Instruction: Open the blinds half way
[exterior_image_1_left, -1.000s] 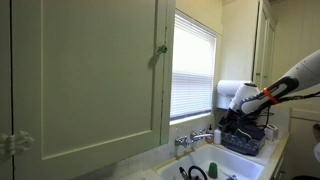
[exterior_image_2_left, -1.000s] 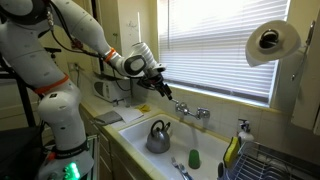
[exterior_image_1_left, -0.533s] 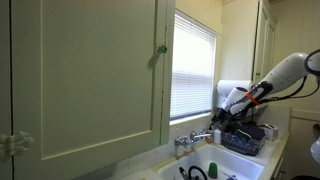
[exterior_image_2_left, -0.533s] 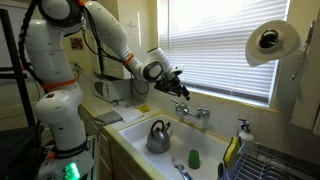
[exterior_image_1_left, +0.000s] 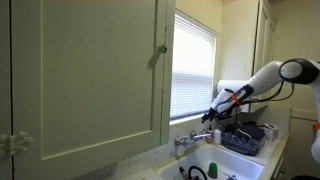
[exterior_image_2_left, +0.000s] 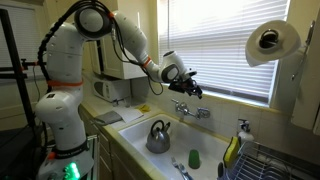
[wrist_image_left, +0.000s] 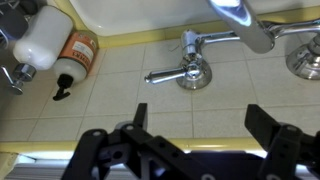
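The white slatted blinds (exterior_image_1_left: 195, 68) hang fully down over the window, as both exterior views show (exterior_image_2_left: 225, 45). Their bottom rail sits near the sill. My gripper (exterior_image_2_left: 190, 86) hovers above the sink faucet, just in front of the lowest slats and near the blinds' lower corner (exterior_image_1_left: 212, 112). In the wrist view the gripper (wrist_image_left: 200, 125) is open and empty, with its two dark fingers spread over the tiled ledge. The blinds show at the bottom edge of the wrist view.
A chrome faucet (exterior_image_2_left: 192, 110) and its handle (wrist_image_left: 185, 72) lie under the gripper. A kettle (exterior_image_2_left: 158, 136) sits in the sink. Soap bottles (wrist_image_left: 60, 48) stand on the ledge. A paper towel roll (exterior_image_2_left: 272, 40), a dish rack (exterior_image_2_left: 275, 160) and a large pale-green cabinet door (exterior_image_1_left: 85, 75) are nearby.
The arm has stretched out across the sink toward the window. The gripper has moved up to the faucet and the blinds' lower edge. The blinds have not moved.
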